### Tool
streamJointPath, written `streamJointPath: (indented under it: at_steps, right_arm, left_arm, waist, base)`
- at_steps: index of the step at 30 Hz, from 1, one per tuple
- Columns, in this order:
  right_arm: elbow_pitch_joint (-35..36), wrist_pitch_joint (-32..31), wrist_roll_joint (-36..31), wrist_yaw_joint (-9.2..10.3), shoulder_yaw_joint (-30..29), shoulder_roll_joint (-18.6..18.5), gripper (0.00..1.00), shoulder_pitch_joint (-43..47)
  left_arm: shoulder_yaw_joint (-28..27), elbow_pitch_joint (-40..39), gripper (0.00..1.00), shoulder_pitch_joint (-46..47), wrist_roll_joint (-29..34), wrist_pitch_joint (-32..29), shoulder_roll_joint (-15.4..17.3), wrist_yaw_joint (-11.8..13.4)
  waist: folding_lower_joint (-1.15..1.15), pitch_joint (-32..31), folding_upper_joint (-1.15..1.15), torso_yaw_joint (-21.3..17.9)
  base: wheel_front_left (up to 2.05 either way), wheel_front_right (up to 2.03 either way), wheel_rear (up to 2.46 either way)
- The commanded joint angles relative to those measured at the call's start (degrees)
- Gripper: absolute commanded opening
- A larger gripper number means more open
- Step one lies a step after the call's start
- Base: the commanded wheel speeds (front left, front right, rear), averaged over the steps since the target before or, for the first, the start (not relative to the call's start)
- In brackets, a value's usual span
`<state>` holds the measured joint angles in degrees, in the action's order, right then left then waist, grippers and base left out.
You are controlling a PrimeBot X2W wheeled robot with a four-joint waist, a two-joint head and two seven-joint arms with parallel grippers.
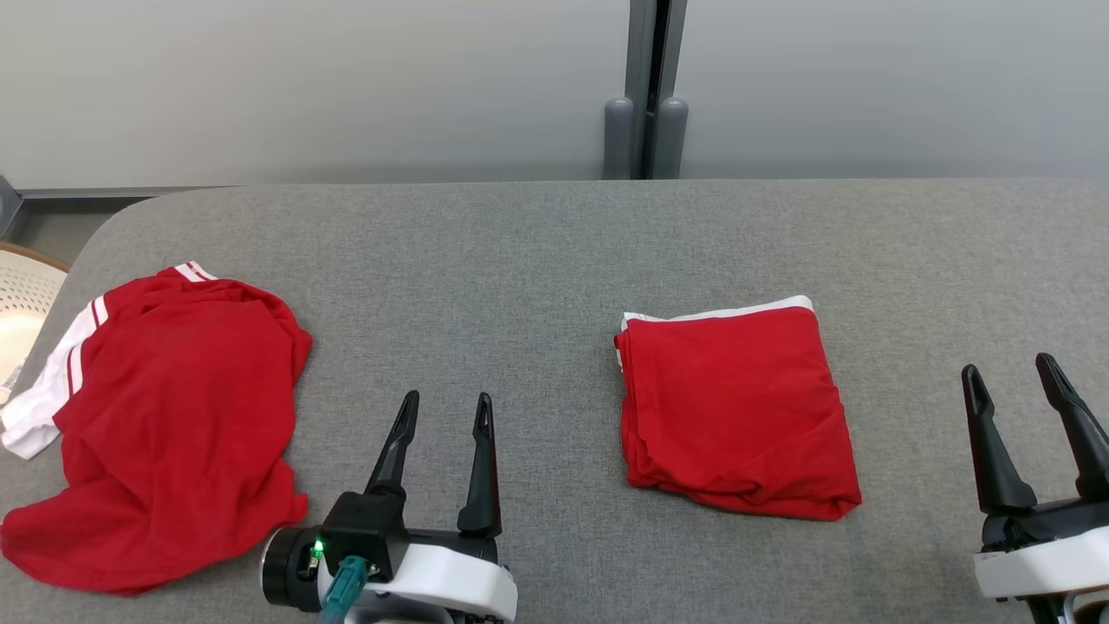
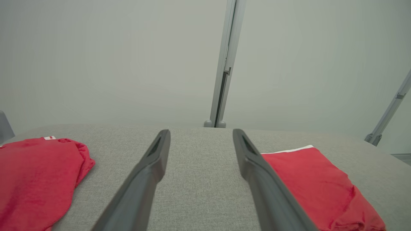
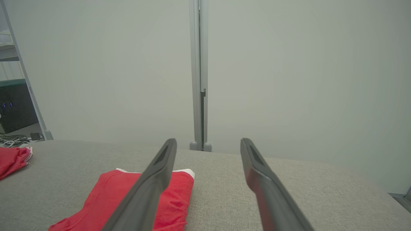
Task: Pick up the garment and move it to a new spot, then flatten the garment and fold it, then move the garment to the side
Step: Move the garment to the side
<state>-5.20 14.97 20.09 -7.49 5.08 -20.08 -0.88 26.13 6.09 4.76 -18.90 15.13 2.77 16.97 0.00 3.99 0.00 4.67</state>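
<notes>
A crumpled red garment with white stripes lies at the left of the grey table, and it also shows as a red heap in the left wrist view. A second red garment, folded into a neat square, rests right of centre. My left gripper hovers open between the two garments, touching neither. My right gripper stands open to the right of the folded square, with nothing between its fingers. In the left wrist view the folded piece lies just right of my fingers.
A pale round basket sits off the table's left edge. A grey post rises against the wall behind the table's far edge. A dark cabinet and cables stand beyond the table in the right wrist view.
</notes>
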Motion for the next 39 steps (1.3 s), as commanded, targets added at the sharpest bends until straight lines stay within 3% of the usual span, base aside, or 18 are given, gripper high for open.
streamJointPath:
  at_steps: [1, 9, 11, 21, 31, 32, 33, 39]
  right_arm:
    - [-0.14, 0.31, -0.14, 0.0, -0.05, 0.0, 1.0, 0.52]
    - [-1.99, 0.31, 1.69, 0.0, 0.76, 0.11, 1.0, 0.25]
    - [-3.08, 0.31, 4.89, 0.0, 1.19, 0.9, 1.0, -0.22]
    - [-11.91, 0.19, 14.11, 0.01, 7.22, -4.16, 1.0, -4.71]
    - [-20.4, 0.19, 19.19, 0.0, 14.25, -6.5, 1.0, -9.09]
    - [-21.14, 0.2, 19.67, 0.0, 15.11, -6.72, 0.38, -9.55]
    - [-21.52, 0.2, 20.09, 0.0, 15.67, -7.05, 0.0, -10.03]
    - [-23.36, 0.2, 21.53, 0.01, 17.57, -7.99, 0.0, -12.47]
  left_arm:
    - [-0.07, -0.06, 1.0, -0.67, 0.51, 0.02, 0.23, 0.33]
    - [0.92, -0.12, 1.0, -0.08, -0.1, 0.02, 0.21, -0.31]
    - [1.76, -0.3, 1.0, 0.57, -0.14, 0.02, 0.2, -0.46]
    - [6.73, -0.27, 1.0, 2.72, -0.08, 0.02, 0.19, 1.85]
    - [9.61, -0.66, 1.0, 4.16, -0.49, 0.02, 0.22, 2.94]
    - [9.67, -0.71, 1.0, 4.15, -0.51, 0.02, 0.23, 3.13]
    - [9.77, -0.75, 1.0, 4.14, -0.52, 0.02, 0.23, 3.23]
    - [9.72, -1.67, 1.0, 4.45, 0.99, 0.02, 0.18, 3.61]
  waist:
    - [0.0, -0.05, 0.0, 0.14]
    - [0.0, 0.55, 0.0, 1.8]
    - [0.0, 1.45, 0.0, 2.57]
    - [0.0, 7.07, 0.0, 6.93]
    - [0.0, 8.77, 0.0, 10.09]
    - [0.0, 8.8, 0.0, 10.23]
    - [0.0, 8.82, 0.0, 10.31]
    - [0.0, 8.74, 0.0, 8.73]
  base:
    - [0.0, 0.0, 0.0]
    - [0.0, 0.0, 0.0]
    - [0.0, 0.0, 0.0]
    - [0.0, 0.0, 0.0]
    - [0.0, 0.0, 0.0]
    - [0.0, 0.0, 0.0]
    - [0.0, 0.0, 0.0]
    - [0.0, 0.0, 0.0]
